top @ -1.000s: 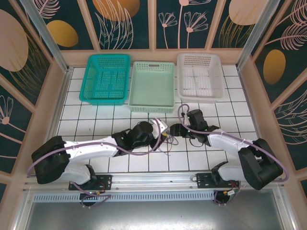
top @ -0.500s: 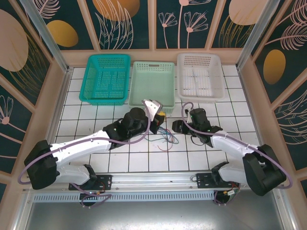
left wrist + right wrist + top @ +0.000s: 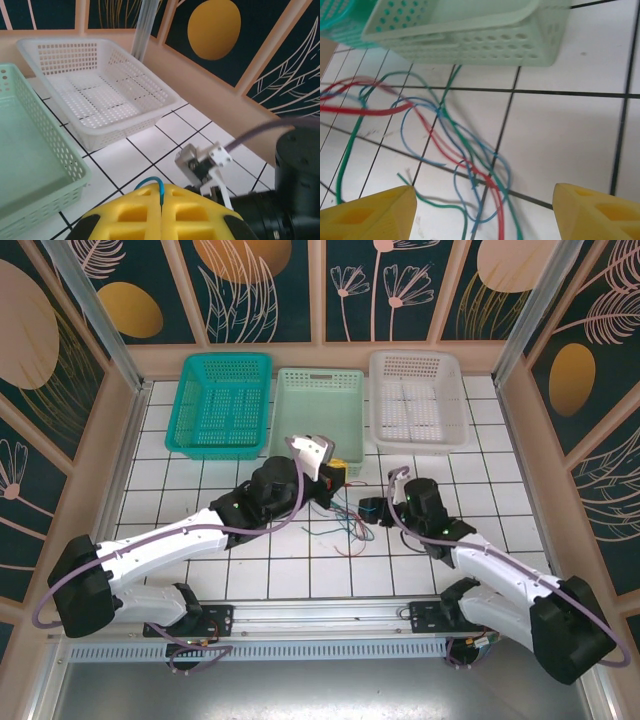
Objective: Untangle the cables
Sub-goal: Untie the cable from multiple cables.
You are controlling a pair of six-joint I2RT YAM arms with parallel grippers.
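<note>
Raised toward twelve o'clock, left gripper is seemingly pinched on limp, featherlight cables; a free end is favoured for wide-spread right gripper.

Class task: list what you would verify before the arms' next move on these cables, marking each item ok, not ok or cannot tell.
1. Left gripper shut on a blue cable: ok.
2. Right gripper open, nothing between its fingers: ok.
3. Cables separated: not ok; red, blue and green strands cross.
4. Cables free of the mint basket: cannot tell; one green strand reaches its wall.
</note>
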